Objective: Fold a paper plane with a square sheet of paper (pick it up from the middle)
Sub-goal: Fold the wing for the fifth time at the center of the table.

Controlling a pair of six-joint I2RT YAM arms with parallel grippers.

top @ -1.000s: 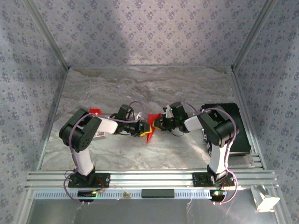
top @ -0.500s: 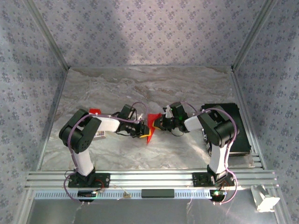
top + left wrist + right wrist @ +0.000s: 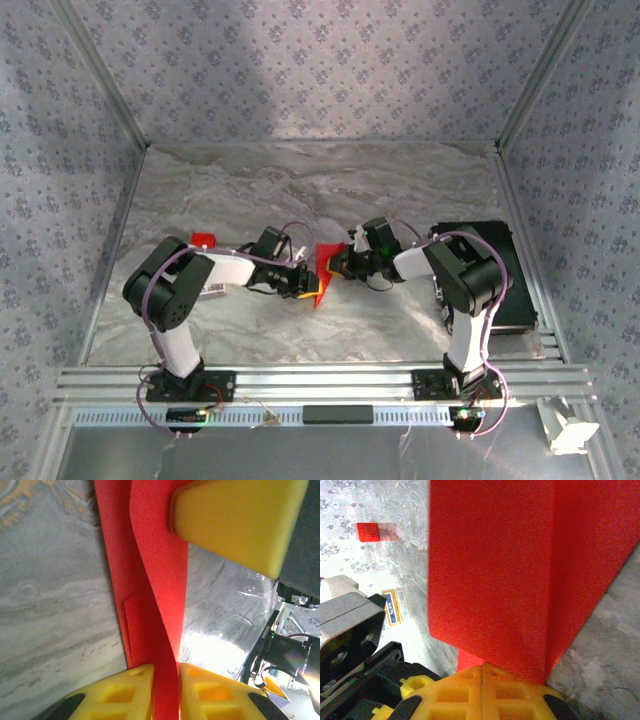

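Note:
The square sheet of paper (image 3: 322, 262) is bright red and folded into layered flaps with a centre crease and a pointed near end, a rough paper plane shape. It rests on the table between the two arms. My left gripper (image 3: 308, 283) grips it from the left. In the left wrist view a strip of the paper (image 3: 157, 555) runs between the left gripper's (image 3: 166, 690) yellow fingers, which press on it. My right gripper (image 3: 336, 265) holds it from the right. In the right wrist view its jaws (image 3: 482, 672) meet under the folded paper (image 3: 495, 570).
A small red rectangular piece (image 3: 204, 240) (image 3: 368, 532) and a small printed card (image 3: 212, 290) (image 3: 395, 607) lie on the marble table by the left arm. A black box (image 3: 495, 275) sits at the right edge. Patterned walls enclose the table.
My left wrist has edged slightly right and nearer along the paper. The paper and the right gripper stay about where they were.

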